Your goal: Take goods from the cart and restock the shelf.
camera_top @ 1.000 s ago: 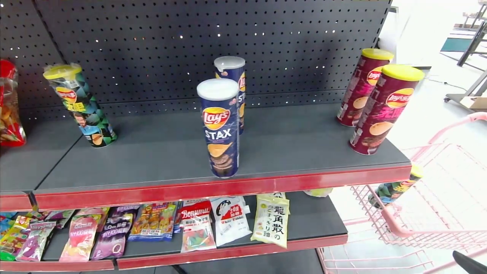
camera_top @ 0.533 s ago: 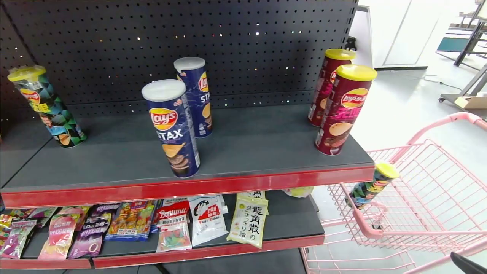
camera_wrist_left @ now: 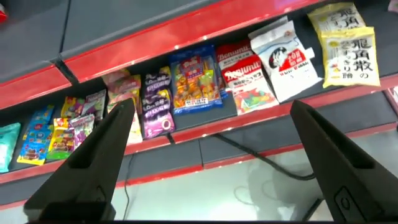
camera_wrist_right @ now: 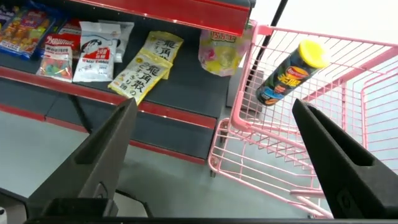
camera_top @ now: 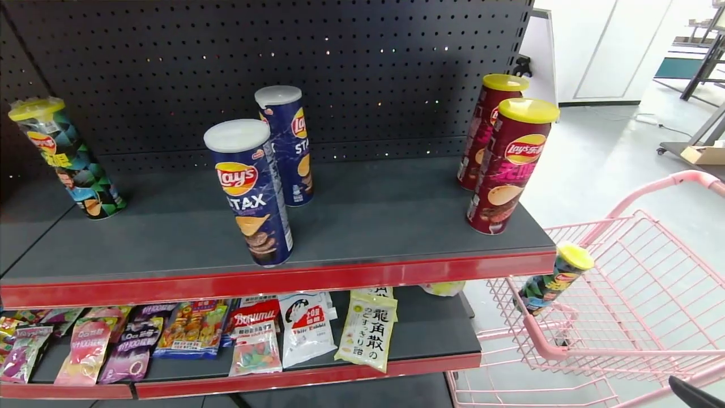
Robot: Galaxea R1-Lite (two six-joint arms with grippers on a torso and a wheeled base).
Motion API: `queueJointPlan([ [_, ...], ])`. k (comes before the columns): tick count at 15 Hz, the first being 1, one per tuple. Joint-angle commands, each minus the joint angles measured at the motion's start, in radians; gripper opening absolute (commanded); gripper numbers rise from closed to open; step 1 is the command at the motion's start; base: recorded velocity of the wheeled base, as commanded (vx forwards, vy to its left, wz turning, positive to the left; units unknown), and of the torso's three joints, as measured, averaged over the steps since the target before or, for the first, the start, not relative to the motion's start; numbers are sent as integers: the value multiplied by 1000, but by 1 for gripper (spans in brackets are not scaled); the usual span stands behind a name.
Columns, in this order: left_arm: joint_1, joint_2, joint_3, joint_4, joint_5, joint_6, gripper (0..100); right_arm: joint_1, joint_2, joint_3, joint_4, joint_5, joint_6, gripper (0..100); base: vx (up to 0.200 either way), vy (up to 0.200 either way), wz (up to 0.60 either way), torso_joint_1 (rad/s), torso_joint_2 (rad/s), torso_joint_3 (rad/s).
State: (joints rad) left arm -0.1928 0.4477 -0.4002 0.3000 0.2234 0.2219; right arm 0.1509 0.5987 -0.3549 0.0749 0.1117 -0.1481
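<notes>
Can (camera_top: 552, 280), leaning in cart (camera_top: 546, 343) at your four o'clock: close your released, empty right claw (camera_wrist_right: 211, 124) squarely around its middle.

The dark grey metal shelf (camera_top: 396, 226) has a glossy red front edge and a black perforated back panel (camera_top: 340, 56). At its front edge the navy-blue chip tube (camera_top: 249, 192) wears a pale grey lid, and the maroon chip tube (camera_top: 510, 170) at its right corner wears a yellow one. The yellow-lidded tube patterned with teal-and-black triangles (camera_top: 550, 281) is in the pink wire cart (camera_top: 688, 178).
</notes>
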Motion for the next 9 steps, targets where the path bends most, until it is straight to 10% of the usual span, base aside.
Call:
queueJointPlan([
  [1, -2, 3, 0, -9, -6, -1, 100, -1, 3, 1, 0, 0, -1, 100, 0, 0, -600, 2, 7, 2],
  [9, -2, 0, 0, -32, -33, -1, 100, -37, 4, 5, 0, 0, -1, 100, 0, 0, -600, 4, 1, 3],
])
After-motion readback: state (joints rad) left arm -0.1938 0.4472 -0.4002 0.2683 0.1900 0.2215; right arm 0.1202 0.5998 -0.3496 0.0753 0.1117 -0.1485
